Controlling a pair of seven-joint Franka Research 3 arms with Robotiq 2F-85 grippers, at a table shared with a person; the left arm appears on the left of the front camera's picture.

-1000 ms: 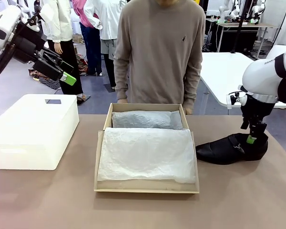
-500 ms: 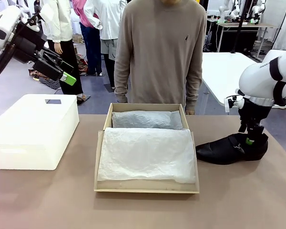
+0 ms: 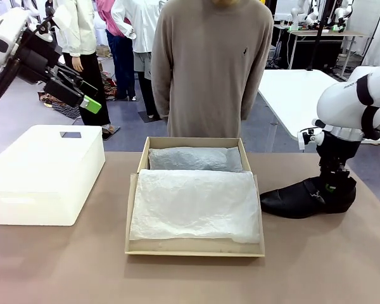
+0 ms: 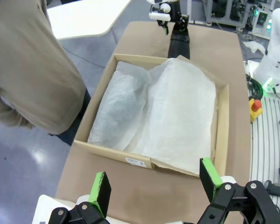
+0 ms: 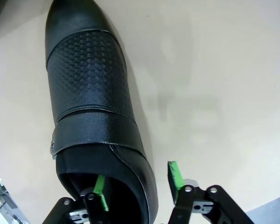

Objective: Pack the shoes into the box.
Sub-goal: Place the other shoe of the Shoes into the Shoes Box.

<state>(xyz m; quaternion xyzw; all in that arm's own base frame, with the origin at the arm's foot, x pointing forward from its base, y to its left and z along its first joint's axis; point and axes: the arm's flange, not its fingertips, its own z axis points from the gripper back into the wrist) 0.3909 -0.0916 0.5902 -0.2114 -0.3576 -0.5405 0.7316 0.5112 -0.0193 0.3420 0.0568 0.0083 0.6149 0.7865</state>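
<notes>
So the glossy black pointed-toe leather shoe (image 3: 304, 199) (image 5: 91, 93) (image 4: 178, 44) is lying on its sole on the brownish counter (image 3: 63, 269), just beside the right wall of the plain brown cardboard box (image 3: 195, 251) (image 4: 113, 155), toe aimed at it. Up close the toe cap is smooth and shiny, the middle panel has a woven-looking embossed grid, then there's a plain strap band with a little metal buckle (image 5: 52, 147) on the side.

The right gripper (image 3: 332, 187) (image 5: 136, 181) is straddling the shoe's back collar, one green pad down inside the opening, the other outside with a sliver of gap to the leather, so partway apart and not clamped.

The box is shallow and lined with crinkly white tissue paper (image 3: 193, 206) (image 4: 177, 112), with a greyer hump along the far side.

The left gripper (image 3: 90, 103) (image 4: 155, 182) hangs up high, spread wide, holding nothing.
</notes>
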